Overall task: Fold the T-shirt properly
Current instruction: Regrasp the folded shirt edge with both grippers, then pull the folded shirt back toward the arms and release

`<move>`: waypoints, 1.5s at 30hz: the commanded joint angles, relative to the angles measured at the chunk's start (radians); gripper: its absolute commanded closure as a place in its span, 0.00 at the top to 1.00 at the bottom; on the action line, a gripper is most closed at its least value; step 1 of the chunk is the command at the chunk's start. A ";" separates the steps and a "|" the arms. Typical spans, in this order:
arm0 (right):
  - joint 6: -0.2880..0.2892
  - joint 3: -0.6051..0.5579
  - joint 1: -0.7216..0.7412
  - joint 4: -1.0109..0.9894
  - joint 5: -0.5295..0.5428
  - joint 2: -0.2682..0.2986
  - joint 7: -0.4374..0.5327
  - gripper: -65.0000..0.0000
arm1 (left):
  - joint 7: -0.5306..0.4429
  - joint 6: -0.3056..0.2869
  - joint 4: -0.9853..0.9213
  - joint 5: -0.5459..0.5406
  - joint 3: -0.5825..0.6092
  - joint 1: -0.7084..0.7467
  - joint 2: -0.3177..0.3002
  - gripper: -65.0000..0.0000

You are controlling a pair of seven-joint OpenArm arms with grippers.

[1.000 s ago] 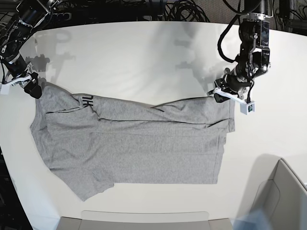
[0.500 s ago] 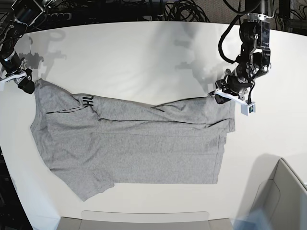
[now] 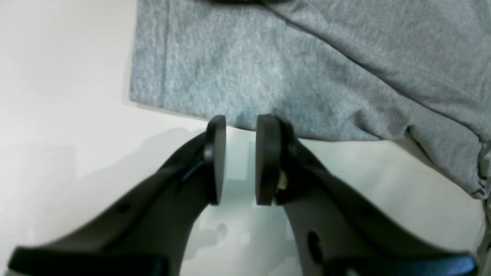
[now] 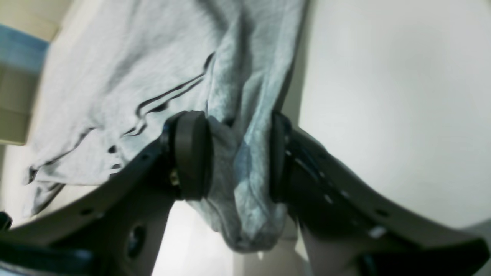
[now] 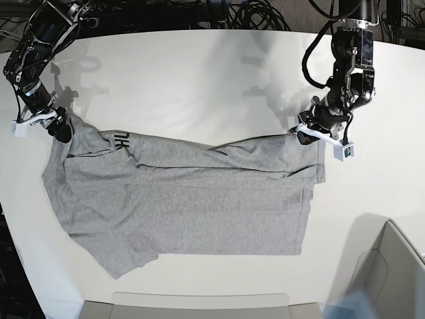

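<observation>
Your white table point(image 5: 199, 73) fills the base view, and the T-shirt point(image 5: 186, 199) lies across its lower half, spread wide from about 9 o'clock to 3 o'clock. It is folded lengthwise along a crease, so the near part is a double layer of heather-grey cloth. One sleeve sticks out toward 7 o'clock. A scrap of black lettering point(image 5: 121, 139) shows on the turned-over edge near 10 o'clock.

At 5 o'clock you have the corner of a grey bin point(image 5: 388, 272), well apart from the shirt. Dark cables point(image 5: 252, 14) bunch along the table's far rim at 12 o'clock.

Your right gripper point(image 5: 58, 126) sits at the shirt's 10 o'clock corner. In the right wrist view the right gripper point(image 4: 238, 157) has its jaws part open around a bunched wad of the grey cloth, with fabric lying loose between the two pads and a lump hanging below them. The cloth runs away from the jaws in loose folds.

Your left gripper point(image 5: 317, 133) is at the shirt's 2 o'clock corner. In the left wrist view the left gripper point(image 3: 240, 159) has its jaws set narrow, with bare table showing in the gap. The fingertips point(image 3: 266, 126) reach just to the shirt's hem point(image 3: 268, 128), with no cloth between them.
</observation>
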 commanded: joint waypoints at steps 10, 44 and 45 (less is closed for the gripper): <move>0.011 0.003 -0.008 0.010 -0.030 0.026 -0.032 0.37 | 0.011 -0.004 -0.005 -0.058 -0.221 -0.019 0.068 0.45; 0.011 -0.002 -0.028 0.010 -0.029 0.044 -0.034 0.37 | 0.046 -0.001 -0.336 -0.180 -0.159 -0.132 0.024 0.45; 0.011 -0.002 -0.027 0.010 -0.030 0.042 -0.034 0.37 | 0.031 -0.002 -0.355 -0.180 -0.136 -0.143 0.024 0.44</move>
